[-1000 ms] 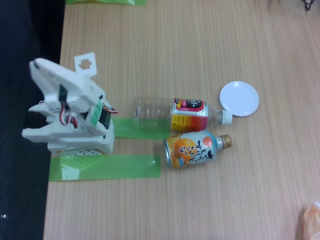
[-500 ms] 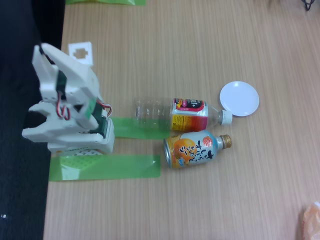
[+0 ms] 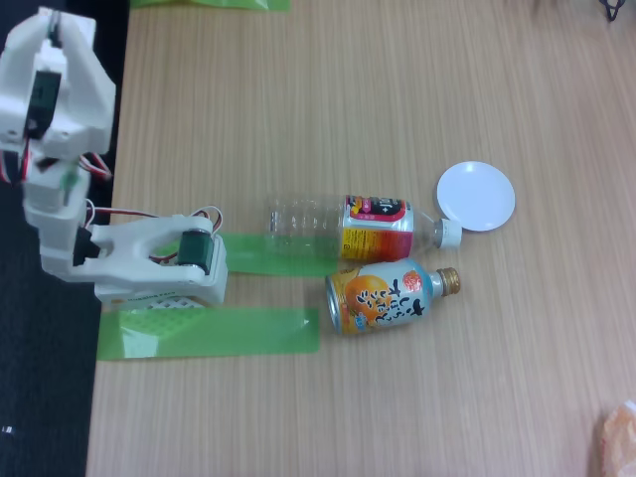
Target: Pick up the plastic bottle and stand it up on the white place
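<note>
The plastic bottle (image 3: 348, 229) lies on its side in the fixed view. It is clear and ribbed, with a red and yellow label, and its white cap (image 3: 450, 234) points right. The cap almost touches the white place (image 3: 476, 196), a small flat round disc on the wooden table. My white arm rises from its base (image 3: 159, 273) at the table's left edge. My gripper (image 3: 50, 45) is lifted at the top left, far from the bottle. Its fingers are foreshortened and I cannot make out their gap.
An orange and light-blue bottle-can (image 3: 388, 296) with a gold cap lies just below the plastic bottle, nearly touching it. Green tape strips (image 3: 214, 331) mark the table near the base. An orange object (image 3: 618, 442) sits at the bottom right corner.
The arm has unfolded from its crouched pose over the base, and its upper part and gripper have swung up and to the left. The bottle, can and disc have not moved.
</note>
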Tool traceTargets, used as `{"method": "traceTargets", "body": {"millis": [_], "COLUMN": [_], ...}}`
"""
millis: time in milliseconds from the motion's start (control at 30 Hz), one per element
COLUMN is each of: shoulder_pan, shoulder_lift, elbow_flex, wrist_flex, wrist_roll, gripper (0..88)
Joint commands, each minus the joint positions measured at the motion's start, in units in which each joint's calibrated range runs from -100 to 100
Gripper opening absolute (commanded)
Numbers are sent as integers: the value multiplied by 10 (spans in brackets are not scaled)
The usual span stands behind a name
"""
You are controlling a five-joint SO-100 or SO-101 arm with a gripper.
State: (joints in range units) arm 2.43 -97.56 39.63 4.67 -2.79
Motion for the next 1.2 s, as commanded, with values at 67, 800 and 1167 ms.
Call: {"method": "traceTargets", "body": {"millis": [67, 800, 1167], "shoulder_pan": [5, -2, -84], "shoulder_lift": [95, 610, 706], "elbow_flex": [-89, -497, -499], "wrist_flex": [56, 60, 251], "wrist_roll": [1, 173, 296], "gripper": [154, 207, 204]}}
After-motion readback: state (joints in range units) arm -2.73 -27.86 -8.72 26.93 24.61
